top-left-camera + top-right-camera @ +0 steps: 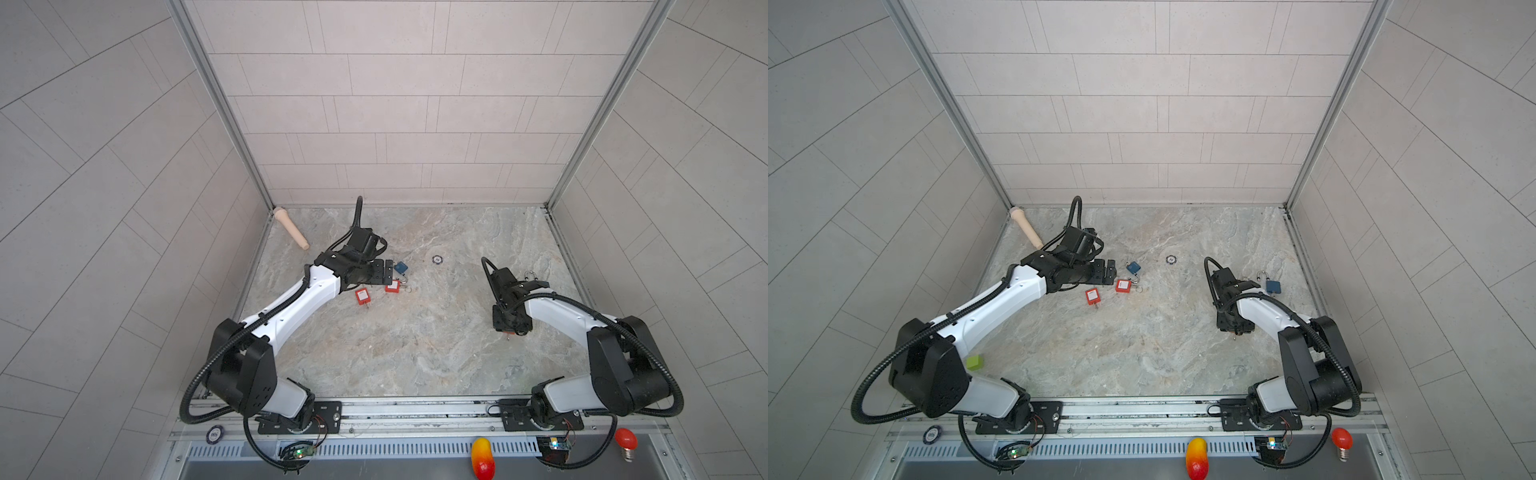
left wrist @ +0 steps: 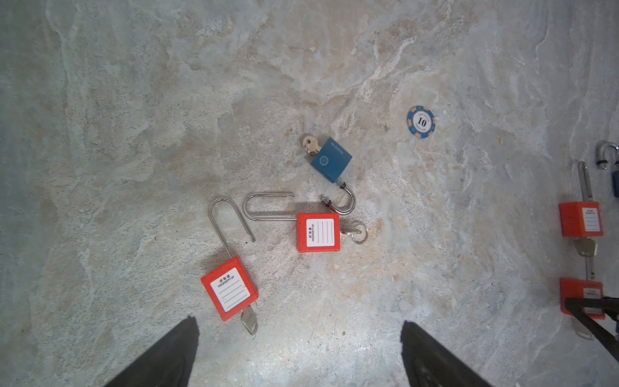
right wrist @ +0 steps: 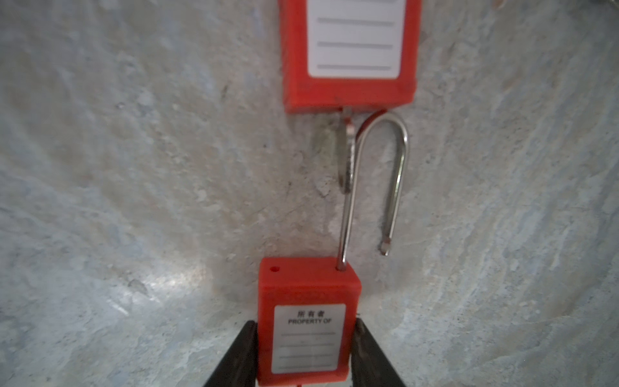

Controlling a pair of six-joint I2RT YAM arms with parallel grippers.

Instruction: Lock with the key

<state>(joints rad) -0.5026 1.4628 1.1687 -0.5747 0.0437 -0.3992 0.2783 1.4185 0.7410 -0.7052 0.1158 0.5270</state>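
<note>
Right gripper [image 3: 304, 321] pinches the red padlock [image 3: 310, 284] by its side faces. It sits right of centre in both top views, flat on the marble table [image 1: 415, 353], mostly hidden under the wrist. Its shackle [image 3: 385, 174] is open, the free end out of the body. Its key [image 2: 582, 330] sticks out of the base. A second red padlock [image 3: 350, 53] lies just beyond, and the neighbour's key [image 3: 345, 150] crowds the shackle's long leg. Left gripper [image 1: 390, 271] is left of centre, spread wide and empty. A blue padlock [image 1: 401, 267] is just beside it, and a poker chip [image 1: 436, 259] is mid-frame.
</note>
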